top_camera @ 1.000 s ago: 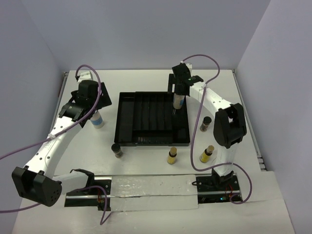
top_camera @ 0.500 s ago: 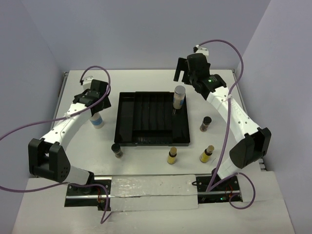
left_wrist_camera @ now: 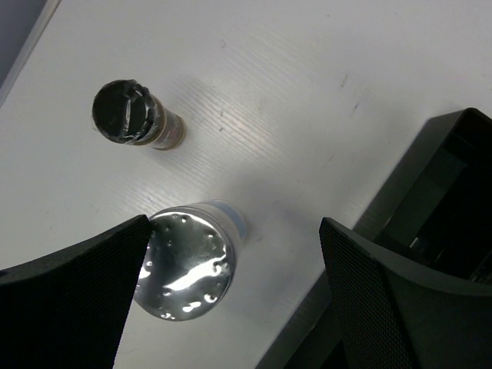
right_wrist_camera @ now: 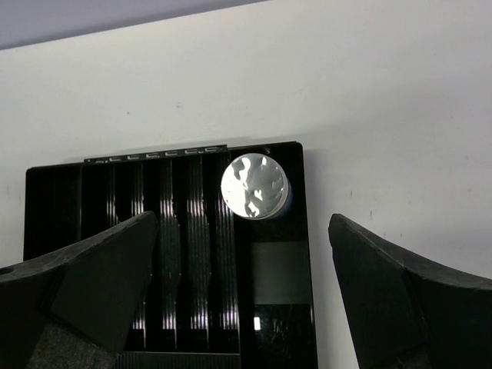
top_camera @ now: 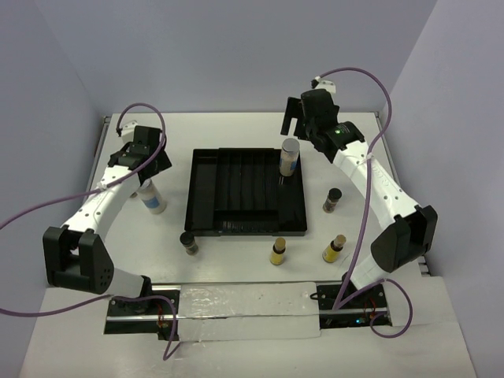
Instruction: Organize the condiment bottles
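Note:
A white blue-labelled bottle [top_camera: 153, 198] with a silver top stands on the table left of the black tray [top_camera: 206, 169]. My left gripper [top_camera: 144, 164] hangs open above it. In the left wrist view the bottle [left_wrist_camera: 184, 265] sits between the fingers, close against the left finger [left_wrist_camera: 84, 292], and my left gripper [left_wrist_camera: 234, 231] grips nothing. A taller grey-capped bottle [top_camera: 289, 157] stands in the tray's far right corner, also seen in the right wrist view [right_wrist_camera: 255, 186]. My right gripper [top_camera: 303, 124] is open and raised behind it, shown open and empty in the right wrist view [right_wrist_camera: 243, 219].
A dark jar [top_camera: 188, 242] stands near the tray's front left corner. Two yellow-filled bottles [top_camera: 278, 250] [top_camera: 335, 248] stand in front of the tray. Another dark jar [top_camera: 333, 199] stands to its right. The tray's edge [left_wrist_camera: 453, 177] lies right of my left gripper.
My right gripper has lifted back from the grey-capped bottle. My left arm has swung round and now hovers over the white bottle.

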`<state>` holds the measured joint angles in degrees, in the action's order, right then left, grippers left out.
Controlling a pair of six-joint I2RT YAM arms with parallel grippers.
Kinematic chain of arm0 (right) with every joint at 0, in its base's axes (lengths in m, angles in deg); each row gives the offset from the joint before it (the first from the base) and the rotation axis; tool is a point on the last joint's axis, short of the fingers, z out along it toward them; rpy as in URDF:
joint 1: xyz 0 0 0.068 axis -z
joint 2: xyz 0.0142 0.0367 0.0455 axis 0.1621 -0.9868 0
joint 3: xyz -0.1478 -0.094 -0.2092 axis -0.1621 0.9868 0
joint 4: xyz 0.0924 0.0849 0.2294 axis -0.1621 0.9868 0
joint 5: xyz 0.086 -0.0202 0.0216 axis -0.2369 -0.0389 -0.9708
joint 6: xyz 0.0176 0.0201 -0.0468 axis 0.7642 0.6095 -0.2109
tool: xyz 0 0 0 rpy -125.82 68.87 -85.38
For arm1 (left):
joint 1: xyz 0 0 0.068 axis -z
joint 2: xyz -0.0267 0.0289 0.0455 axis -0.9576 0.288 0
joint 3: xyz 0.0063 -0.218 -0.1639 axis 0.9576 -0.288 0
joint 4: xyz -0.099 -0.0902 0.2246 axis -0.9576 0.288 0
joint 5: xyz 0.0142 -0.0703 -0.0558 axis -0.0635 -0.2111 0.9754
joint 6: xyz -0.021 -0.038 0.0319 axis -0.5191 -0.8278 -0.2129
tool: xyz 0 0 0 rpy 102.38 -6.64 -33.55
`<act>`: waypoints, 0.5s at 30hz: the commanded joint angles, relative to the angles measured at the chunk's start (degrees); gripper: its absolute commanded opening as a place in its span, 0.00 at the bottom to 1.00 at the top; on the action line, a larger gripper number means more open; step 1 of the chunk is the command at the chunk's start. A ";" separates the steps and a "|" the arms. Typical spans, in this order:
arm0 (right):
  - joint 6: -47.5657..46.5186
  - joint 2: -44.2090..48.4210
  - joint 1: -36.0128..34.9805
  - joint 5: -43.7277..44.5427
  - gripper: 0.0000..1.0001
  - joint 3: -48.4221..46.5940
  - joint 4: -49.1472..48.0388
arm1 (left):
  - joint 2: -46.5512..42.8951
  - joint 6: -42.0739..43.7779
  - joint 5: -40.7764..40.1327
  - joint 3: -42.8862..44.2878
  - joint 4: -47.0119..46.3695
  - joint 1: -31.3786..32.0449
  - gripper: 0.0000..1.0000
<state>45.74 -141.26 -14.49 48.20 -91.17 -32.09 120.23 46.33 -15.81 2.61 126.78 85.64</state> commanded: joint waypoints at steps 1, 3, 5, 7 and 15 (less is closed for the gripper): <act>0.42 1.11 -0.41 0.01 1.00 0.83 -0.99 | -1.74 0.01 4.34 -0.75 -1.77 -0.16 0.99; 0.37 1.32 -0.36 0.10 1.00 1.04 -1.11 | -2.12 0.39 4.94 -0.92 -1.86 -0.16 0.99; 0.37 1.36 -0.40 -0.03 1.00 1.12 -1.15 | -2.77 0.52 5.67 -1.00 -2.11 -0.16 0.99; 0.38 1.30 -0.44 -0.11 1.00 1.30 -1.20 | -3.64 0.56 6.09 -0.97 -2.05 -0.16 0.99; 0.10 0.67 -0.36 -0.69 1.00 2.01 -1.47 | -7.46 -0.66 3.93 1.18 2.19 -0.16 0.99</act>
<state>45.74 -141.26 -14.53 47.58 -89.77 -32.31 116.07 46.51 -11.17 1.89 126.76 85.62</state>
